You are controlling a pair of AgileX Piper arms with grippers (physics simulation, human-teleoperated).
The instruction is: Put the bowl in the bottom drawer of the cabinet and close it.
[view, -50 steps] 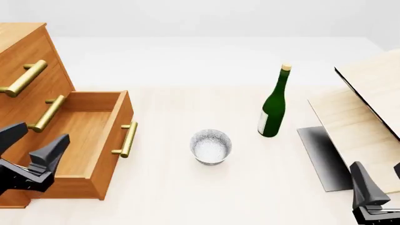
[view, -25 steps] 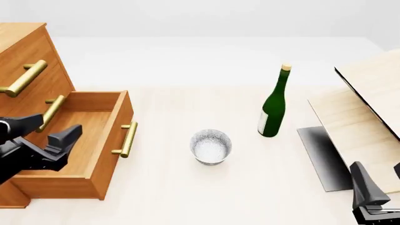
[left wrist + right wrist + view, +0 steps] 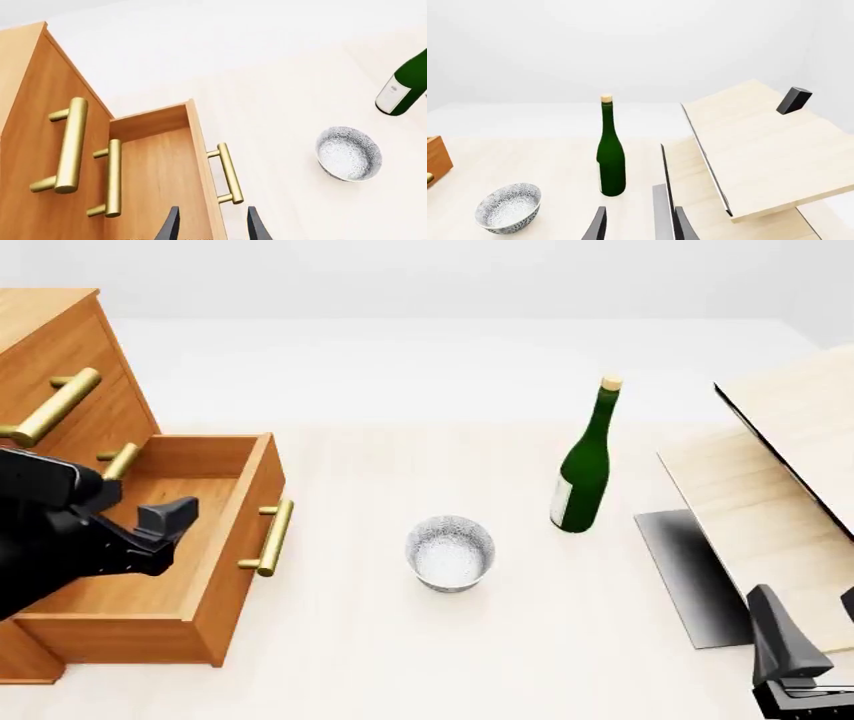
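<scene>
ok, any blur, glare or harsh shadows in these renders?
Front view: sharp, flat even light; one dark shadow patch under the pale boards, hardly any under the bowl. Left wrist view: crisp, soft sheen on the brass handles, the bottle cut off at the frame edge. Right wrist view: no blur; washed-out white background.

A plain white surface (image 3: 400, 660) carries everything. The orange-brown cabinet (image 3: 60, 370) is stood at its left edge, the bottom drawer (image 3: 200, 540) pulled open. The speckled bowl (image 3: 450, 552) is set upright near the middle, a green bottle (image 3: 585, 472) upright nearby. Pale boards (image 3: 774, 470) are placed on the right.
</scene>
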